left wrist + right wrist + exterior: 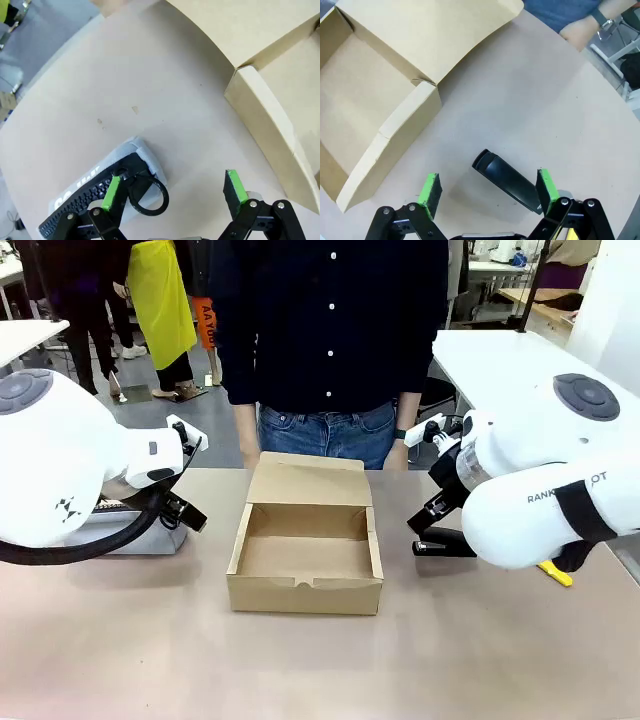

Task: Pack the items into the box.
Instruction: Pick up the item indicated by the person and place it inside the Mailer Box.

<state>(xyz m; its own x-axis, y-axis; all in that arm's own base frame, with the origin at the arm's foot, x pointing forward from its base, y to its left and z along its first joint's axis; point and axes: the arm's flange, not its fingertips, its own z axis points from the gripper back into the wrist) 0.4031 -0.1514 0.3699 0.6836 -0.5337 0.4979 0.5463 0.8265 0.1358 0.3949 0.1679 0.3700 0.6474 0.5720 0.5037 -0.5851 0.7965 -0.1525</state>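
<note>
Left gripper (173, 190) gapes over pouch (127, 152) — angled downward.

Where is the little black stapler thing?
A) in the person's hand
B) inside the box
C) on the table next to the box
C: the black stapler-like tool lies flat on the table, outside the wall of the box.

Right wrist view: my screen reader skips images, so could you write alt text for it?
The right claw, open with green pads, hangs over a small black stapler-like tool lying on the tan table. An open, empty brown cardboard box sits at upper left, and a person's hand shows at upper right.
</note>
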